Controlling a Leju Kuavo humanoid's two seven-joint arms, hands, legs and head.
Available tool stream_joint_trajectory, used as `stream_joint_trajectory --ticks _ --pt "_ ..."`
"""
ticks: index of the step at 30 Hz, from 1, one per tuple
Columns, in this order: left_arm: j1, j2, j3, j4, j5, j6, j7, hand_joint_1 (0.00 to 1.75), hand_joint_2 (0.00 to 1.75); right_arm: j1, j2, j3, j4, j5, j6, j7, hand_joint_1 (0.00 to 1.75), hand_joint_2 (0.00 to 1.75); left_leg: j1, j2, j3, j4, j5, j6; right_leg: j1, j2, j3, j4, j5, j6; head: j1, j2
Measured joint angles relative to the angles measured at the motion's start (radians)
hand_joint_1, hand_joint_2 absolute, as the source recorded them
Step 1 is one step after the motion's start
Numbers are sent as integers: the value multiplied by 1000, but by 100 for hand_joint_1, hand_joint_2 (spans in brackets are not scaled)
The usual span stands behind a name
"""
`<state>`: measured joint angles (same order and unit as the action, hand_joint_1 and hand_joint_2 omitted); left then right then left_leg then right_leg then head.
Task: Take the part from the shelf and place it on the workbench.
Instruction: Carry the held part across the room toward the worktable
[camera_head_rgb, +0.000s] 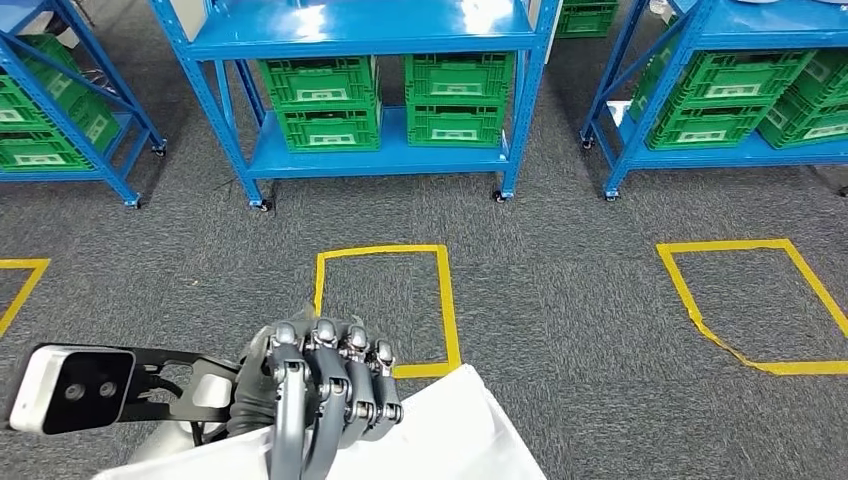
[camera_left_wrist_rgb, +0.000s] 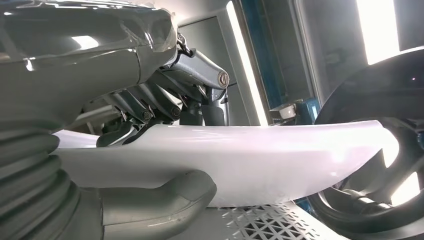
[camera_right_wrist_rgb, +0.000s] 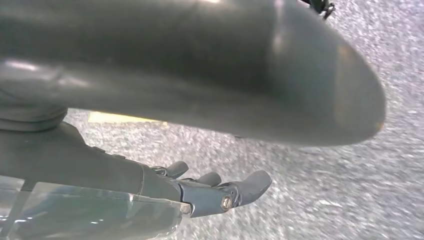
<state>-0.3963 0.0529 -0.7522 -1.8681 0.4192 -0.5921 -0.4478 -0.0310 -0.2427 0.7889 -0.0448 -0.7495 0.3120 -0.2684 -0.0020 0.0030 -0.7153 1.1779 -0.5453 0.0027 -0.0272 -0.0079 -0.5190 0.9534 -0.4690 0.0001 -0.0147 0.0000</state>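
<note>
Head view: left hand (camera_head_rgb: 325, 385) fingers curl over the frame-cropped white part (camera_head_rgb: 440, 440); right wrist view: right hand (camera_right_wrist_rgb: 210, 190) fingers apart, holding nothing.

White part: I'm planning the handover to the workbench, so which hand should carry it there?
Left. The left hand already grips the white part, while the right hand hangs over the carpet with its fingers apart.

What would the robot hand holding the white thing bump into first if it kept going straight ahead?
Probably nothing soon. The left robot hand grips the white part over bare carpet; the blue shelf with green crates stands further ahead, though depth is unclear.
</note>
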Motion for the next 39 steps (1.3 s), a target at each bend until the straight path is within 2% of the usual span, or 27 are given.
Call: stream_joint_trajectory --ticks 1,2,4,5,7,9,11,13,15,16,17,18,19,20,22,23,24,26,27,28,30,31,32,34,36,38,39 --pt "-1 2 -2 4 0 2 2 175 175 0 3 0 -3 2 1 2 0 0 4 0 -4 65 -26 -5 0 0 -17 2 15 1 0 0" --pt "-2 3 -4 9 0 4 5 175 175 0 6 1 -5 3 3 4 0 0 7 0 1 109 -25 -8 0 0 -36 4 29 3 0 0" --pt "-5 6 -7 18 0 7 10 175 175 1 12 3 -10 6 5 4 0 0 11 0 57 100 27 -8 -1 1 -75 12 54 9 -1 0" --pt "-9 7 -9 21 0 8 10 175 175 0 15 5 -13 6 4 4 0 0 12 -2 112 42 45 -6 -2 1 -91 16 66 13 -1 0" --pt "-20 8 -13 28 0 11 10 175 175 0 22 6 -20 6 1 6 0 0 10 -5 239 -126 22 2 1 3 -113 21 88 24 0 0" --pt "-29 8 -18 37 1 14 11 175 175 0 27 6 -25 5 -3 7 0 0 2 -6 292 -220 -10 13 2 4 -121 16 114 38 0 0" --pt "-33 9 -20 47 1 16 11 175 175 2 30 7 -28 5 -6 7 0 0 -1 -2 276 -229 9 31 -2 4 -128 11 126 48 0 0" --pt "-37 8 -23 59 1 16 11 175 175 5 34 7 -31 1 -13 13 0 0 -1 3 250 -234 41 50 -4 5 -151 58 66 39 4 0" --pt "-40 4 -27 74 3 16 9 175 175 3 38 7 -32 -11 -32 43 0 0 -6 4 215 -233 72 61 -4 5 -186 184 -38 26 7 0" --pt "-41 2 -29 83 5 15 7 175 175 1 39 7 -32 -18 -43 65 0 0 -9 5 196 -231 89 62 -4 5 -199 257 -70 28 8 0" --pt "-41 -1 -32 93 7 15 5 175 175 0 41 7 -32 -24 -54 86 0 0 -12 5 175 -228 105 63 -4 5 -202 314 -78 36 8 0" --pt "-42 -4 -35 101 10 15 3 175 175 0 43 7 -32 -28 -63 102 0 0 -14 5 153 -224 119 62 -4 5 -191 342 -65 47 8 0" --pt "-43 -6 -37 107 12 15 2 175 175 -1 44 7 -33 -30 -67 112 0 0 -14 6 132 -218 132 61 -4 5 -162 331 -41 57 8 0" --pt "-45 -7 -39 113 12 15 1 175 175 -1 45 7 -33 -32 -70 116 0 0 -15 6 112 -210 143 58 -4 5 -114 281 -22 62 8 0" --pt "-51 -11 -43 119 13 15 -1 175 175 -4 45 6 -35 -32 -71 120 0 0 -17 7 80 -191 159 50 0 5 9 118 -38 54 8 0" --pt "-54 -13 -45 121 14 15 -2 175 175 -6 45 6 -35 -32 -71 120 0 0 -18 9 71 -184 167 45 3 5 49 54 -56 45 7 0" --pt "-56 -14 -46 123 14 15 -3 175 175 -7 45 6 -36 -32 -72 121 0 0 -17 10 65 -181 176 40 7 6 68 16 -70 37 7 0" --pt "-57 -14 -48 129 15 15 -4 175 175 -6 47 6 -36 -32 -72 122 0 0 -14 11 55 -181 191 29 7 5 52 9 -59 22 8 0" --pt "-57 -13 -49 133 14 15 -4 175 175 -6 48 6 -36 -32 -72 122 0 0 -11 9 46 -171 174 22 5 4 41 10 -47 13 7 0" --pt "-57 -13 -49 136 14 16 -4 175 175 -6 50 6 -36 -32 -72 123 0 0 -9 6 35 -144 136 15 3 2 28 9 -33 6 5 0" --pt "-57 -11 -49 140 14 16 -5 175 175 -6 50 6 -37 -32 -72 123 0 0 -1 2 10 -35 21 1 2 0 -3 10 -3 -2 1 0" --pt "-57 -10 -50 142 15 16 -5 175 175 -6 51 6 -37 -32 -72 123 0 0 2 1 2 30 -20 -4 2 0 -19 11 11 -2 1 0" --pt "-57 -9 -51 145 15 16 -5 175 175 -5 51 6 -37 -32 -72 123 0 0 5 1 2 83 -35 -7 3 0 -37 12 25 -2 1 0" --pt "-57 -7 -52 150 14 16 -5 175 175 -5 53 6 -37 -32 -72 124 0 0 9 1 37 109 4 -8 3 0 -75 18 51 2 0 0" --pt "-59 -7 -53 153 15 16 -8 175 175 -5 55 6 -38 -33 -71 127 0 0 9 -1 140 6 41 -1 3 2 -106 24 75 9 0 0" --pt "-65 -8 -52 154 16 16 -16 175 175 -5 57 6 -39 -36 -69 132 0 0 4 -4 256 -150 13 11 6 3 -121 26 96 19 1 0" --pt "-69 -9 -52 154 18 15 -21 175 175 -5 57 6 -39 -39 -69 138 0 0 1 -4 287 -199 -5 17 6 3 -124 25 107 26 1 0"
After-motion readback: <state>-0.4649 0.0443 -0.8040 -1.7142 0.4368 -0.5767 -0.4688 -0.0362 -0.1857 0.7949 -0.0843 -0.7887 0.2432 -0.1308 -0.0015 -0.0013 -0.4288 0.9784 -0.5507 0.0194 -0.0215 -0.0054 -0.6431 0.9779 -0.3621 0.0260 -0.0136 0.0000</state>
